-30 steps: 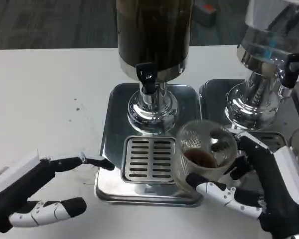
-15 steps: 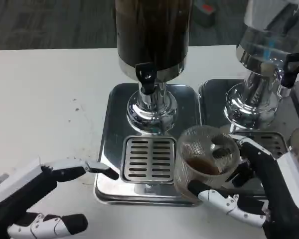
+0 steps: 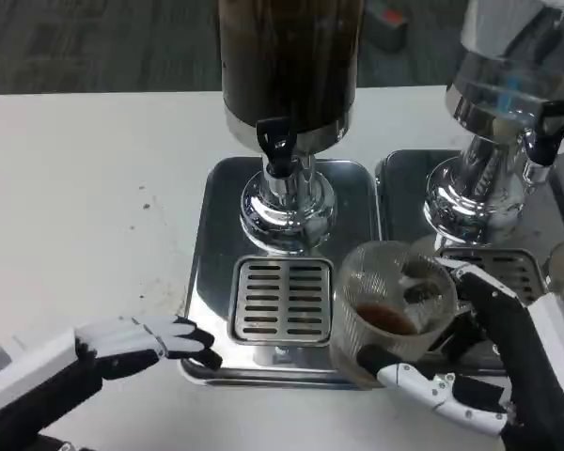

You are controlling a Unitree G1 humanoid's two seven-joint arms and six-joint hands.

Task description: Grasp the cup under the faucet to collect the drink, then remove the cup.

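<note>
The cup [image 3: 392, 310], a clear ribbed tumbler with a shallow pool of dark drink at its bottom, sits at the right front corner of the drip tray [image 3: 207, 282], off to the right of the slotted grate [image 3: 282, 299] and well forward of the faucet [image 3: 277, 143]. Over the last second it has come a little toward the robot and slightly to the right, still out of line with the spout. The right hand [image 3: 489, 366] holds it: one finger lies across the cup's lower front and the dark palm and another finger wrap its right side. The hold looks firm, though the contact on the far side is hidden. This reads as the removal stage, with collection done; only a small amount of drink is in the cup. The left hand [image 3: 122, 343] has drawn back and lower in the picture, its fingers now extended close together with the tips just beside the tray's front left edge, holding nothing. The dark-filled dispenser [image 3: 287, 66] stands at the tray's rear, and a second, clear dispenser [image 3: 508, 103] stands on its own tray to the right, close behind the right hand. Risk noted: the cup's path outward passes near the second dispenser's base.
</note>
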